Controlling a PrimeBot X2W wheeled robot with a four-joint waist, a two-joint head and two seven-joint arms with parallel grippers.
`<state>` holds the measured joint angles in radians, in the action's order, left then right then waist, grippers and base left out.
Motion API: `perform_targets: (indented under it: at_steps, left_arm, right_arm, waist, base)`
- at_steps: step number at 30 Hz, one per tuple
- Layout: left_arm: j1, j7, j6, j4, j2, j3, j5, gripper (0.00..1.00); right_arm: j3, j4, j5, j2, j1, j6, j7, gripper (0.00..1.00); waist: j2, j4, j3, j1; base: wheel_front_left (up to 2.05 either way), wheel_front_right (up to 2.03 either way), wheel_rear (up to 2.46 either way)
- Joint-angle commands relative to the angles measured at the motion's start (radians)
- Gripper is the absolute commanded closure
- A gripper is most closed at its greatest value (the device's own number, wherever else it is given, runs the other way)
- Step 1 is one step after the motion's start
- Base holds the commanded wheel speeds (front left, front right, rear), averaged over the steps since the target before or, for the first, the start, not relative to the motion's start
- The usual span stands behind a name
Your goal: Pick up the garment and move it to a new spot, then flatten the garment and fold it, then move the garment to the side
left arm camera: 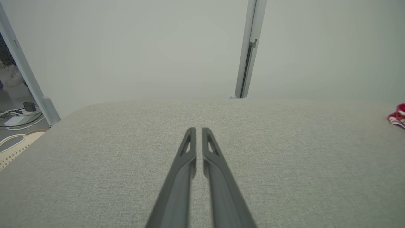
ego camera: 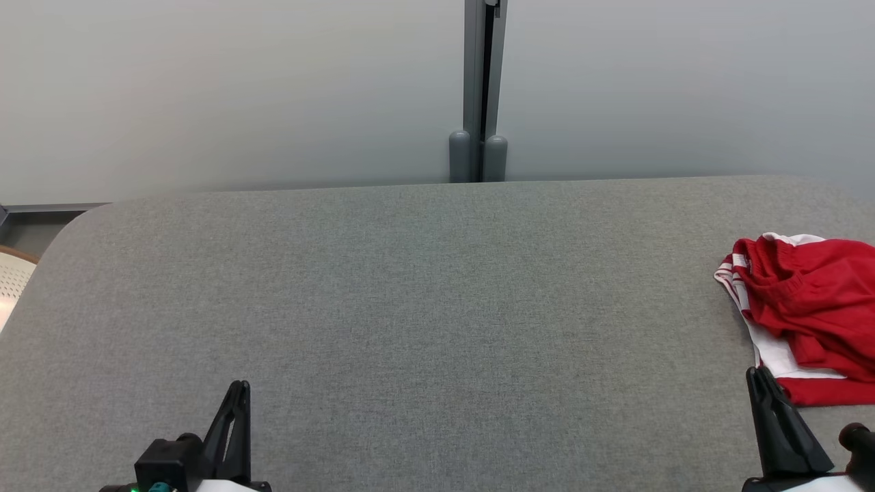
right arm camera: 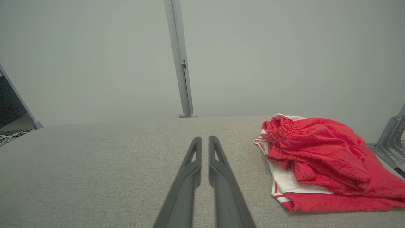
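Pale wall panels (ego camera: 205,89), joined by a grey post (ego camera: 482,82), are seen behind a bench (ego camera: 437,307) that is covered with grey woven fabric. The red shorts (ego camera: 813,301) with white side stripes are found crumpled at the right end of the bench, just beside the right fingers (right arm camera: 188,183) and well apart from the left fingers (left arm camera: 182,177). Both pairs of fingers are brought almost together, with only a thin slit between them, and nothing is pinched in either.

Several faults can be expected from here. If the fingers are lowered onto the heap as they are, the cloth is only pushed, perhaps over the near bench edge. If only the top fold is pinched, one layer is lifted and the rest is dragged or twisted. A metal bracket (right arm camera: 392,139) beyond the heap may be struck by a wide reach. The bench cover itself may be caught with the cloth.

The elastic waistband (right arm camera: 278,131) is turned toward the wall and the middle of the bench. The long axis is judged to run from there toward the near right corner. The far right part is cut off in the head view, so this cannot be told with certainty.
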<state>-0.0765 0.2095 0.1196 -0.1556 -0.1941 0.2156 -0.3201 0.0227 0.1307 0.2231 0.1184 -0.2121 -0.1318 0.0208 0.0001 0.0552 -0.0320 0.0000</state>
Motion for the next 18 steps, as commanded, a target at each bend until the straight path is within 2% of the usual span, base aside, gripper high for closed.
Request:
perform_targets:
  at_steps: [1,18]
  left_arm:
    - [0.011,-0.007,-0.006,0.007,-0.001,-0.009,-0.032,1.0]
    - [0.052,-0.072,-0.058,-0.017,0.027,-0.075,-0.301,1.0]
  right_arm:
    - [0.001,0.002,0.034,0.003,0.006,0.0,-0.002,1.0]
    - [0.008,-0.078,0.334,0.0,0.076,0.0,0.008,1.0]
  waist:
    - [-0.0001,-0.001,0.0,0.0]
    - [-0.0001,-0.008,0.005,0.0]
  base:
    - [0.0,0.0,0.0]
    - [0.0,0.0,0.0]
